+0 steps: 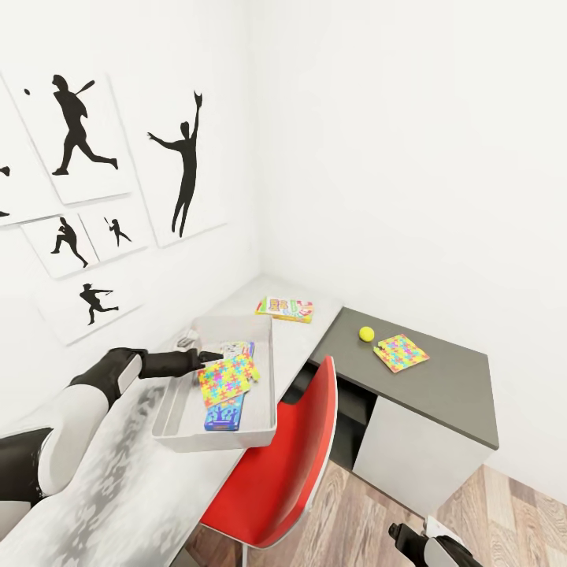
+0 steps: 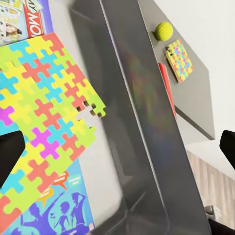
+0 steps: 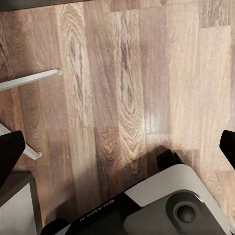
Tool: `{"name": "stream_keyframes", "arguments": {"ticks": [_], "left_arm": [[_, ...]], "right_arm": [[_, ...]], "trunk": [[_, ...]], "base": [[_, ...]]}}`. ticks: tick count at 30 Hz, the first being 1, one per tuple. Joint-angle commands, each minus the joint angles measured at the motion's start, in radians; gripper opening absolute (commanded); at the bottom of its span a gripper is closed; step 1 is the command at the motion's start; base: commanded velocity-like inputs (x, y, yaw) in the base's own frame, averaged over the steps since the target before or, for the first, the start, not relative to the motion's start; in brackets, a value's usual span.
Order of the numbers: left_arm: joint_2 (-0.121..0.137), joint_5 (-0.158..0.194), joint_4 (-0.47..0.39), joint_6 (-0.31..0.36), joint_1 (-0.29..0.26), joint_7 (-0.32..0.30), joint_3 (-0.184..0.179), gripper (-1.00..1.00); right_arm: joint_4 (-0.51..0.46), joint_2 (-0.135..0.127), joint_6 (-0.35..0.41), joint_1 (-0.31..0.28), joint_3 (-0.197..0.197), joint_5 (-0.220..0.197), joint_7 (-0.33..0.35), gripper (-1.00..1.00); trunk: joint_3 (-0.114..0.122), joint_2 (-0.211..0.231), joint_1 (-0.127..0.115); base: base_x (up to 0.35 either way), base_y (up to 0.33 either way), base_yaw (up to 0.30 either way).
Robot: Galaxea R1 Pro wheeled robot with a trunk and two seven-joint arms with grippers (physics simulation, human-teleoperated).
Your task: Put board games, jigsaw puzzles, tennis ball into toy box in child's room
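Puzzle (image 2: 44, 112) lies in the toy box (image 2: 142, 122), left fingers (image 2: 10, 152) released; right fingers (image 3: 10, 152) released above floor (image 3: 127, 88).

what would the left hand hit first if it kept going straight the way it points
Most likely the side wall of the toy box. The left hand points down into the box with its fingers spread wide, and the box's side wall sits right ahead of it. How much gap remains is unclear.
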Motion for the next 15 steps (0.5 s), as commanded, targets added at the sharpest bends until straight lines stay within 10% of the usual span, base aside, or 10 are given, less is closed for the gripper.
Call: {"name": "stream_keyframes", "arguments": {"ticks": [1, 15], "left_arm": [[0.001, 0.001, 0.0, 0.01, -0.001, -0.007, 0.004, 1.0], [0.006, 0.008, -0.013, 0.096, -0.001, -0.107, 0.005, 1.0]], "right_arm": [[-0.003, 0.0, 0.006, 0.0, 0.0, -0.005, -0.006, 1.0], [-0.003, 0.0, 0.006, 0.0, 0.0, -0.004, -0.006, 1.0]], "trunk": [[-0.002, -0.002, 0.001], [-0.002, -0.002, 0.001]], "base": [[0.0, 0.0, 0.0], [0.0, -0.008, 0.0]]}}
